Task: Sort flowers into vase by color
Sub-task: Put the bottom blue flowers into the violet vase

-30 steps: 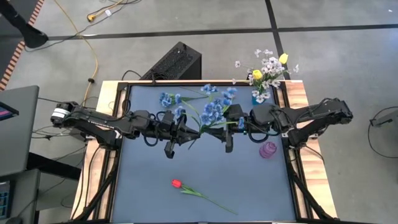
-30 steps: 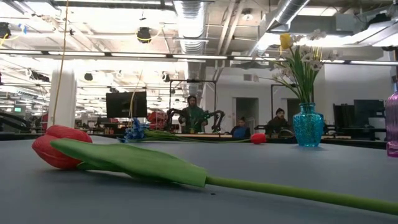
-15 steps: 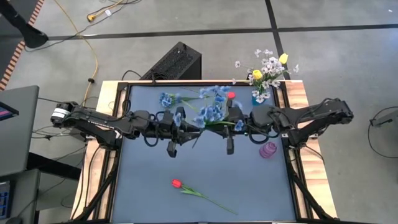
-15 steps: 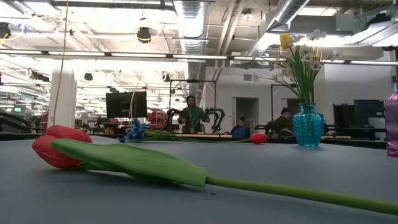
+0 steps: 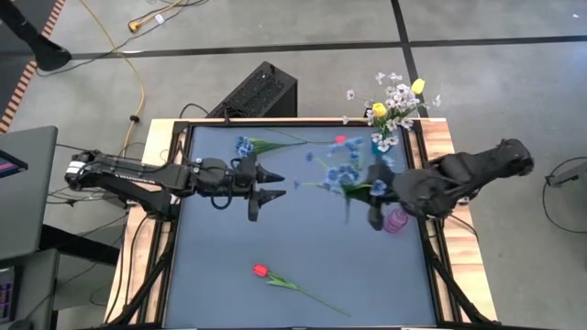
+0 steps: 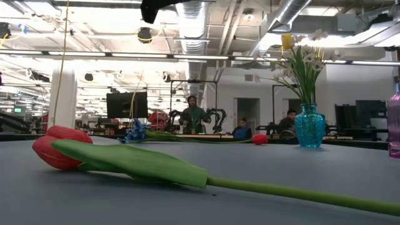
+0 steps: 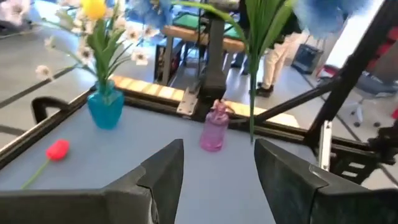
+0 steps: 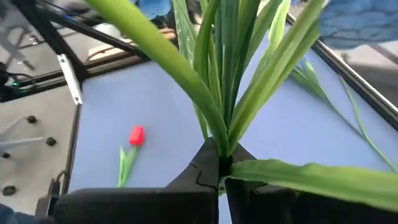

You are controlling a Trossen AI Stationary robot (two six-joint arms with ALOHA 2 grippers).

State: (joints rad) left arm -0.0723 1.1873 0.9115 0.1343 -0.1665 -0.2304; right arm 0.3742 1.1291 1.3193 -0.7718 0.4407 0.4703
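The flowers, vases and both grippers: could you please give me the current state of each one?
Blue flower bunch: held off the table by its stem.
Right gripper: shut on the blue flower bunch.
Left gripper: open, holding nothing.
Near red flower: lying flat on the table.
Far red flower: lying by the blue vase.
Second blue bunch: lying flat.
Blue vase: upright, holding yellow and white flowers.
Purple vase: upright, no flowers in it.

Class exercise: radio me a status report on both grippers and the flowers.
Right gripper shut on blue flower stem, lifted near purple vase. Left gripper open, empty, mid-table. Nothing in the way.
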